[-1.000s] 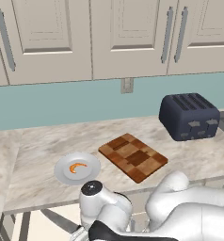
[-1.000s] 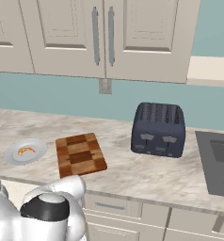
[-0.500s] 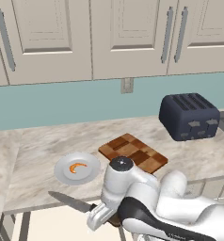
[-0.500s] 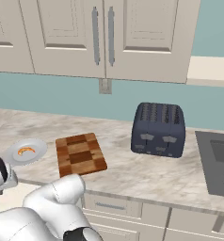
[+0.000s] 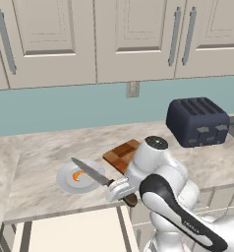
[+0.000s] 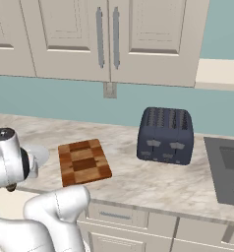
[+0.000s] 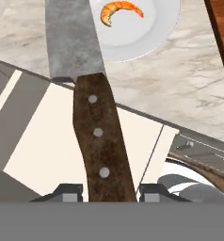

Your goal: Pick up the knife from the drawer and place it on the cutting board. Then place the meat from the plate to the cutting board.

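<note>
Left base view shows a marbled beige counter running under a row of cream cabinets with long grey handles, a teal wall between them and a small outlet set in it. The gripper hangs over the counter's front edge with its jaws closed part-way on the dark handle of the knife; the grey blade points up and left, its tip over the plate. The plate sits on the counter left of the board and carries the orange meat. A dark blue toaster stands well to the right, near the wall. Below the counter edge the pale drawer stands pulled out.

Right base view gives the checkered board lying flat near the front of the counter, apart from the toaster, and a dark sink recessed at the far right. Drawer fronts line the cabinet face below.

Hand view looks along the knife: the brown, three-rivet handle runs up between the two finger tips, which press it from both sides, and the blade reaches past the drawer to the plate, where the meat lies.
</note>
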Controlling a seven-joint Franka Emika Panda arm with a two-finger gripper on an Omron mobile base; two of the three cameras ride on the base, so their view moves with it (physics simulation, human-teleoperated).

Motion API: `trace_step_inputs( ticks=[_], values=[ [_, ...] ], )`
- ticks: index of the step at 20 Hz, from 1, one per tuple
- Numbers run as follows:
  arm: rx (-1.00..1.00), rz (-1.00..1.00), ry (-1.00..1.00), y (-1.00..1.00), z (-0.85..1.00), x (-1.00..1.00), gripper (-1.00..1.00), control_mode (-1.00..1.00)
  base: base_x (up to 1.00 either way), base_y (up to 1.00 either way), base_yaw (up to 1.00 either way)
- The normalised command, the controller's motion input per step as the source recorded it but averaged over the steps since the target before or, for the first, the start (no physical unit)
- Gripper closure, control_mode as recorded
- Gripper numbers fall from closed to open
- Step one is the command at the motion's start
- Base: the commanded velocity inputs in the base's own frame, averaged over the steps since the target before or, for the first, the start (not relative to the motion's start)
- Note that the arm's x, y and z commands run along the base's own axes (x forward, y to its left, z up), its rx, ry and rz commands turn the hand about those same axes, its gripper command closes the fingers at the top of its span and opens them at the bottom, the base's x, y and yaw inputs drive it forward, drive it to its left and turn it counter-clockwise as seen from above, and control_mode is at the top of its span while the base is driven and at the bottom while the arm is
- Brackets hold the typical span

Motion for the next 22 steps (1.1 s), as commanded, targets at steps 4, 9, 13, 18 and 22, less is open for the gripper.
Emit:
trace_step_inputs(
  ticks=[4, 9, 13, 18, 22],
  values=[
    [0.09, -0.27, 0.00, -0.22, 0.39, 0.95, 1.00, -1.00, 0.00, 0.00, 0.00],
    [0.09, -0.29, 0.00, -0.23, 0.34, 0.88, 1.00, -1.00, 0.00, 0.00, 0.00],
    [0.07, -0.29, 0.00, -0.26, 0.20, 0.73, 1.00, -1.00, 0.00, 0.00, 0.00],
    [0.01, -0.24, -0.02, -0.06, -0.05, 0.41, 1.00, -1.00, 0.00, 0.00, 0.00],
    [0.02, -0.07, 0.00, -0.41, -0.08, 0.04, 1.00, -1.00, 0.00, 0.00, 0.00]
  ],
)
